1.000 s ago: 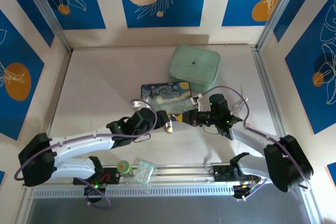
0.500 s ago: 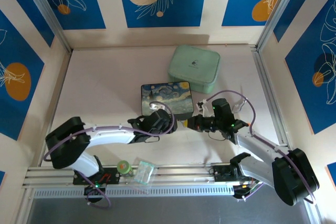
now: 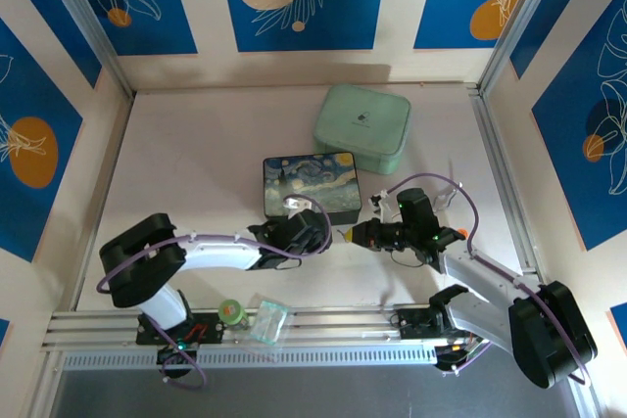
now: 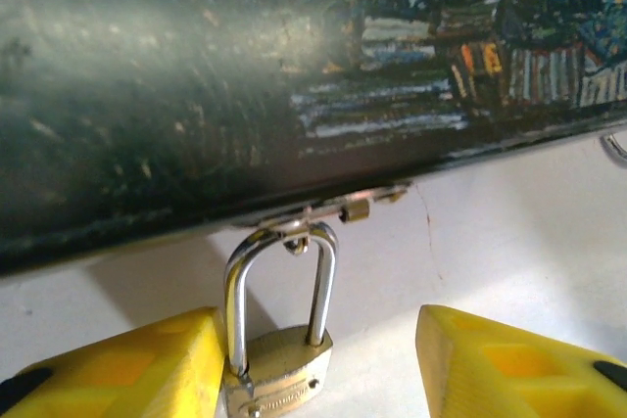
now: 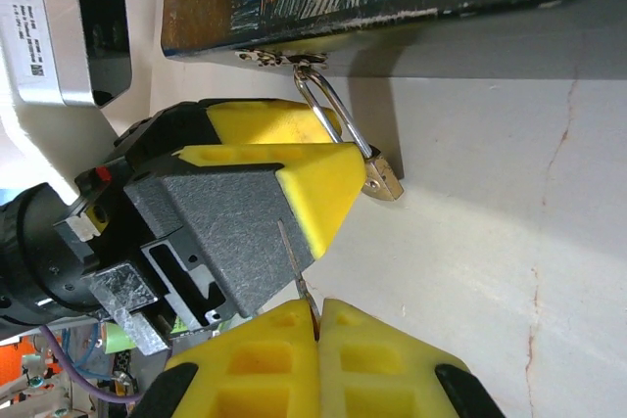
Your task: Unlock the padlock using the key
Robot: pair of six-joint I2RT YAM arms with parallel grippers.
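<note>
Padlock: the padlock [image 4: 279,379] hangs by its shackle from the latch on the near edge of the box [image 3: 309,183]. Its brass body lies on the bench [image 3: 196,163], just clear of that edge.
Padlock axis: runs from shackle to body, straight out from the box edge. The keyhole is not visible; it is judged to be on the body end turned away from the box.
Left tool: the left tool [image 4: 318,364] is about half open and straddles the padlock body. One finger touches the body and the other stands apart, so there is no clamp on it.
Right tool: the right tool [image 5: 318,315] is fully closed, pinching the key [image 5: 291,261]. The thin blade sticks out past the fingertips.
Key to padlock: the blade points roughly along the box edge, across the padlock axis. The body lies ahead of the tip and off to one side, nearer the box.
Nearer arm: the left is at the padlock; the right is just beside it.
Obstruction: a left finger sits close beside the blade, between the tip and the body.
Open room: there is bare bench on the side away from the box. The box edge is tight over the shackle.
Next move, judged: steady the body, shift the key sideways to the body's outer end, turn it in line with the padlock axis, then push in toward the box.
Risk, judged: the blade may strike the left finger, or the loose body may swing on its shackle.
</note>
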